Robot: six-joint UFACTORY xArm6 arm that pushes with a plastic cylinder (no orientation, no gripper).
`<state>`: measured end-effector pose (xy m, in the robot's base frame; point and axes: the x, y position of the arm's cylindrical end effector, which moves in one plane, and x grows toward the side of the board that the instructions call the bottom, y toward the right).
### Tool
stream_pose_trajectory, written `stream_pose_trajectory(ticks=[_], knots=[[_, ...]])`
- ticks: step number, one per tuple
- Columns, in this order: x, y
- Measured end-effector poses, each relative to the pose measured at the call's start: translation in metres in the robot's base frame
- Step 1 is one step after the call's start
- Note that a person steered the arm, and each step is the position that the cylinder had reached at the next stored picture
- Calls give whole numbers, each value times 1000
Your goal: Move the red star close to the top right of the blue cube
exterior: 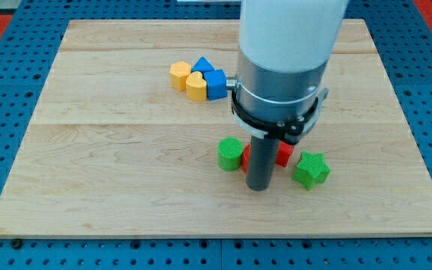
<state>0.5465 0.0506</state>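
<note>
My tip (257, 187) rests on the board near the view's bottom centre, between a green round block (230, 153) on its left and a green star (310, 169) on its right. Red pieces show on both sides of the rod: one (283, 154) at its right, a sliver (244, 159) at its left. Which is the red star I cannot tell, as the rod hides most of them. The blue cube (215, 83) lies further up, left of the arm's body, touching a yellow heart-like block (195, 87).
A yellow hexagon-like block (179, 76) and a blue triangle (202, 65) sit in the same cluster as the blue cube. The wooden board (88, 150) lies on a blue perforated table. The arm's wide body hides the board behind it.
</note>
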Motion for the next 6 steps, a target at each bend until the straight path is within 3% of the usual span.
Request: stream_pose_trajectory(ticks=[5, 6], knots=[[-95, 40], [-79, 30]])
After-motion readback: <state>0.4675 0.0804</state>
